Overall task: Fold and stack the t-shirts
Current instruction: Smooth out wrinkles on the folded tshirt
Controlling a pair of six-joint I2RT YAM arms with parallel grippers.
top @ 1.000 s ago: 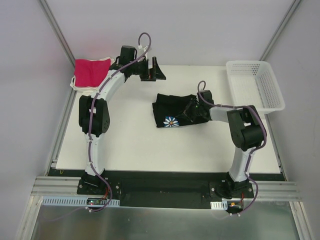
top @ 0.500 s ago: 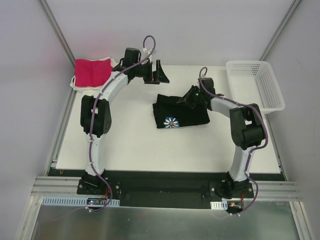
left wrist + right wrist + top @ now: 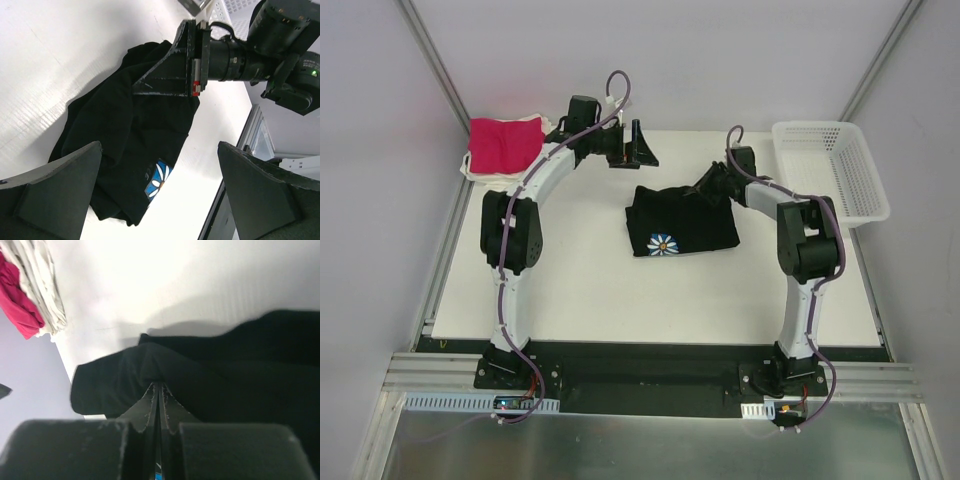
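On the white worktop (image 3: pixel 580 290) I see the large black t-shirt with a blue daisy print (image 3: pixel 685 225) lying folded mid-surface. The white plastic mesh basket (image 3: pixel 830 170) sits well off that shirt's right side. Far to its left, at the back corner, the magenta-pink shirt (image 3: pixel 502 142) lies on top of the cream ones (image 3: pixel 470 172). My left pincer (image 3: pixel 635 150) hangs wide open just beyond the black shirt's far-left corner. My right pincer (image 3: pixel 159 386) is closed, tips against a fold at the shirt's far edge; I cannot tell whether cloth is caught.
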